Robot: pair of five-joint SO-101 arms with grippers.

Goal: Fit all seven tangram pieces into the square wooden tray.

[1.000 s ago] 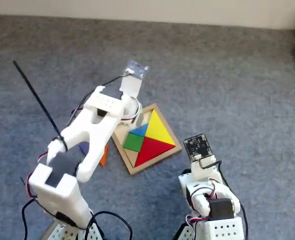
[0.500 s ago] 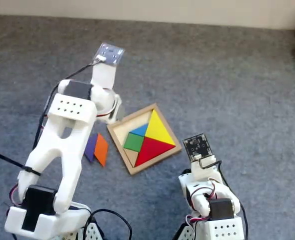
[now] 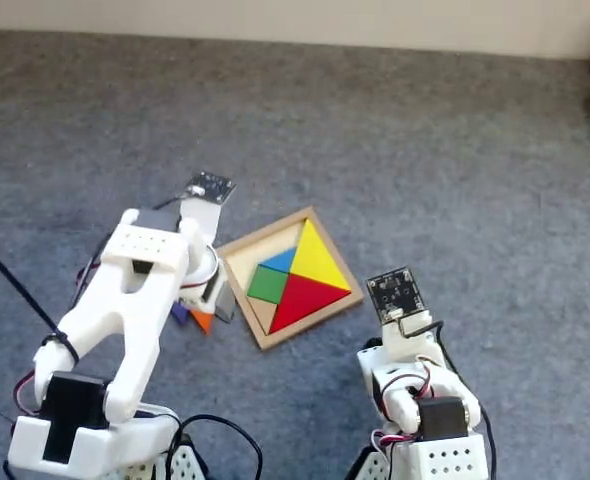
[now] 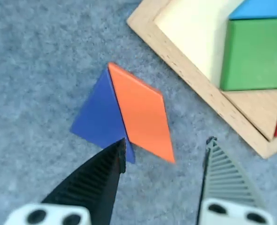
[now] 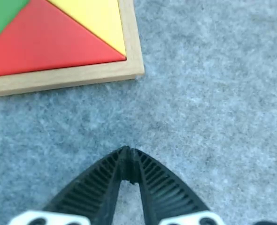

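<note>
The square wooden tray [image 3: 262,230] lies tilted on the carpet. It holds a yellow triangle [image 3: 320,258], a red triangle [image 3: 300,298], a green square [image 3: 266,285] and a small blue triangle [image 3: 280,261]. An orange parallelogram [image 4: 141,117] and a dark blue triangle [image 4: 98,117] lie edge to edge on the carpet just left of the tray. My left gripper [image 4: 165,143] hangs open right over them, its dark finger at the blue piece's corner, the orange piece's tip between the fingers. My right gripper [image 5: 129,154] is shut on nothing, above bare carpet near the tray's right corner [image 5: 73,77].
Bare wood [image 4: 190,33] shows in the tray's left part beside the green square [image 4: 256,51]. Grey carpet [image 3: 455,150] stretches all around. The left arm's white body [image 3: 135,300] covers most of the two loose pieces in the high view. The right arm [image 3: 420,400] sits folded at the front.
The left arm swung from above the tray's back corner out to the left, then drew back and came down over the orange and blue pieces. The right arm stayed still.
</note>
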